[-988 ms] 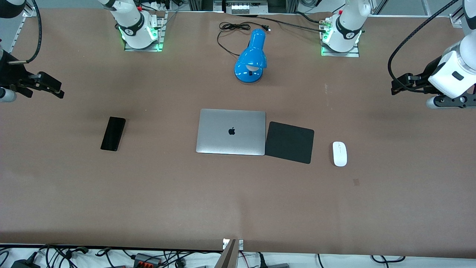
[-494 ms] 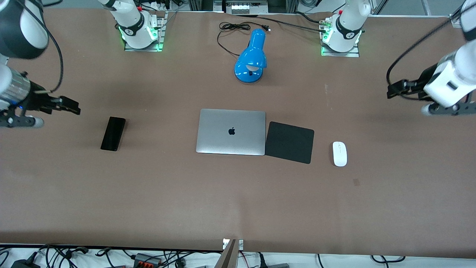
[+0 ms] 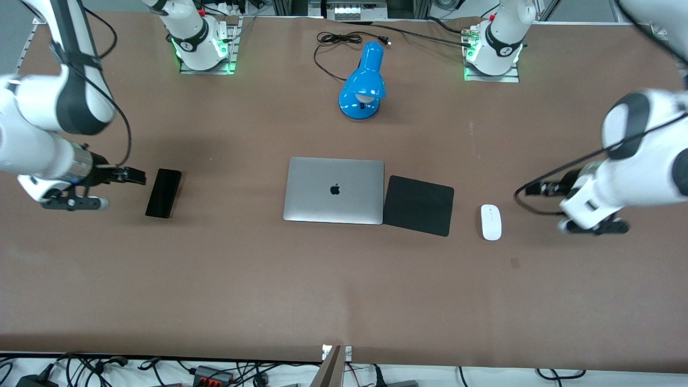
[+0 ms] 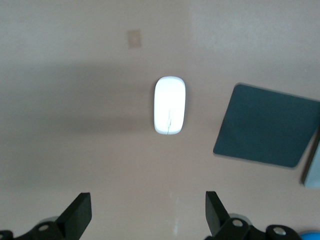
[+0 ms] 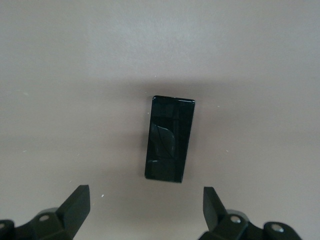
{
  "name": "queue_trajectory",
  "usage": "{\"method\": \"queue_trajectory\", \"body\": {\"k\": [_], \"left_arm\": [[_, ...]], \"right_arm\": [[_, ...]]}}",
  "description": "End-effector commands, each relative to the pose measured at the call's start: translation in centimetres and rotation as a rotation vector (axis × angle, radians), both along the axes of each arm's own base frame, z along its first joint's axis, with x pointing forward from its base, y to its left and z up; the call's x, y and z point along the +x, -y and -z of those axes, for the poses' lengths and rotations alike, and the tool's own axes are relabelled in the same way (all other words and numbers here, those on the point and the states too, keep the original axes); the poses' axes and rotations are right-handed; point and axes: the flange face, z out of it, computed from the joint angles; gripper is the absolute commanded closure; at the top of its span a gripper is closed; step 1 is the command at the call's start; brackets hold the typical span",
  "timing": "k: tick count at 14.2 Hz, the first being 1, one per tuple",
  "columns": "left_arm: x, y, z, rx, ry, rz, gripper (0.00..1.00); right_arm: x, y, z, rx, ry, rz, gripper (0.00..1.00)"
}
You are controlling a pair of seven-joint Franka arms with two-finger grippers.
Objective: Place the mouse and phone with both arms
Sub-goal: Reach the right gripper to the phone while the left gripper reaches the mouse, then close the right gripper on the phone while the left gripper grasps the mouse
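the mouse [image 3: 491, 222] [image 4: 170, 105] lies flat on the table [image 3: 344, 290], just beside the mouse pad [image 3: 418, 205] toward the left arm's end. the left gripper [image 3: 529, 189] [image 4: 145, 215] hangs over bare table near it, fingers spread wide, holding nothing. the phone [image 3: 163, 193] [image 5: 170, 139] lies flat toward the right arm's end, well apart from the laptop [image 3: 334, 190]. the right gripper [image 3: 134, 176] [image 5: 145, 210] hangs just beside it, fingers released, empty.
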Motion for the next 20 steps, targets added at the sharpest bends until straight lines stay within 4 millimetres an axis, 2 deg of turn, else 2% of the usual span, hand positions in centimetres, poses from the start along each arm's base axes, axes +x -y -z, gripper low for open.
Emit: {"method": "queue_trajectory", "body": {"k": [1,4,6,10,12,17,20], "left_arm": [[-0.2,0.8,5.6,-0.018,0.036,0.013,0.00],[-1.3,2.7,10.4,-0.029,0.139,0.034,0.00],[-1.8,3.4,12.3,-0.030,0.139,0.045,0.00],[-1.5,3.4,15.8,0.015,0.186,0.107,0.00],[-1.8,4.3,16.8,0.011,0.194,0.123,0.00],[-1.9,4.4,18.7,0.007,0.186,0.123,0.00],[-1.9,4.2,18.9,0.010,0.185,0.123,0.00]], "right_arm": [[0.1,0.7,4.3,-0.012,-0.023,-0.006,0.00],[0.1,0.7,7.2,-0.026,-0.057,0.075,0.00],[-0.2,0.8,9.4,-0.028,-0.092,0.085,0.00],[-0.1,2.0,12.0,-0.026,-0.097,0.106,0.00],[-0.3,2.6,13.3,-0.025,-0.107,0.135,0.00],[-0.2,2.1,15.8,-0.038,-0.096,0.201,0.00],[-0.4,2.3,16.1,-0.036,-0.082,0.207,0.00]]}}
